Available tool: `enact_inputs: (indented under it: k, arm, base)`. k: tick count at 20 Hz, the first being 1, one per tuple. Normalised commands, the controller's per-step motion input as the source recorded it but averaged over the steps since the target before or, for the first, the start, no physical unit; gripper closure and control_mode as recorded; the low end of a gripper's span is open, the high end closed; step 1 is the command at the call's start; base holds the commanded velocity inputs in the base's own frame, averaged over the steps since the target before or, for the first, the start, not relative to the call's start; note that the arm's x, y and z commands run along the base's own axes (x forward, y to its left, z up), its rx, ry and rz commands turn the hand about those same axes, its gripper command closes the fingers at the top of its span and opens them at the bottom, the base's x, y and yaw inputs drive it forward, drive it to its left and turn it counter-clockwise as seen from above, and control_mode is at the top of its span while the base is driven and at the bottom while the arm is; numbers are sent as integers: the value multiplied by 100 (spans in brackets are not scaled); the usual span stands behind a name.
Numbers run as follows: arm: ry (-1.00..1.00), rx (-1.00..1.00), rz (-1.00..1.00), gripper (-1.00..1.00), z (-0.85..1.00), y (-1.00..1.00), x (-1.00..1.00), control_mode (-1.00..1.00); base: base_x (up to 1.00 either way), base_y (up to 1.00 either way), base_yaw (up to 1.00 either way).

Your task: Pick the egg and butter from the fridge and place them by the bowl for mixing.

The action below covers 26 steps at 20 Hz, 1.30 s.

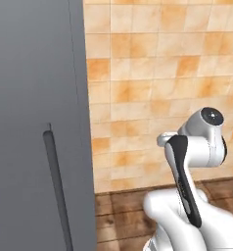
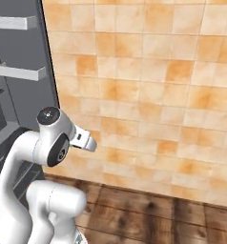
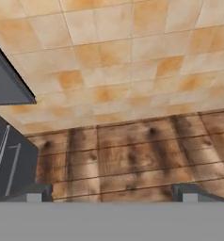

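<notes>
Grey fridge (image 1: 35, 98) stands beside the arm; its gripper (image 3: 112, 194) hangs open and empty, so opening the fridge comes next.

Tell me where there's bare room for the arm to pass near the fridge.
The wooden floor is bare between the tiled wall and the fridge; the open gripper hangs over it holding nothing. It is tighter at the left, where the fridge door's bar handle stands close to the arm.
</notes>
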Motion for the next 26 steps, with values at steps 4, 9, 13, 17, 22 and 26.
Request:
enact_inputs:
  k: [4, 9, 13, 17, 22, 26]
  arm:
    - [0, 0, 0, -100, 0, 0, 0, 100]
    - [0, 0, 0, -100, 0, 0, 0, 100]
    - [0, 0, 0, -100, 0, 0, 0, 100]
    - [0, 0, 0, -100, 0, 0, 0, 100]
    - [0, 0, 0, -100, 0, 0, 0, 100]
    - [0, 0, 0, -100, 0, 0, 0, 100]
  base:
    - [61, -39, 18]
    - [43, -43, 22]
    - [21, -24, 60]
    - [24, -25, 60]
    - [33, -29, 49]
    - [36, -33, 43]
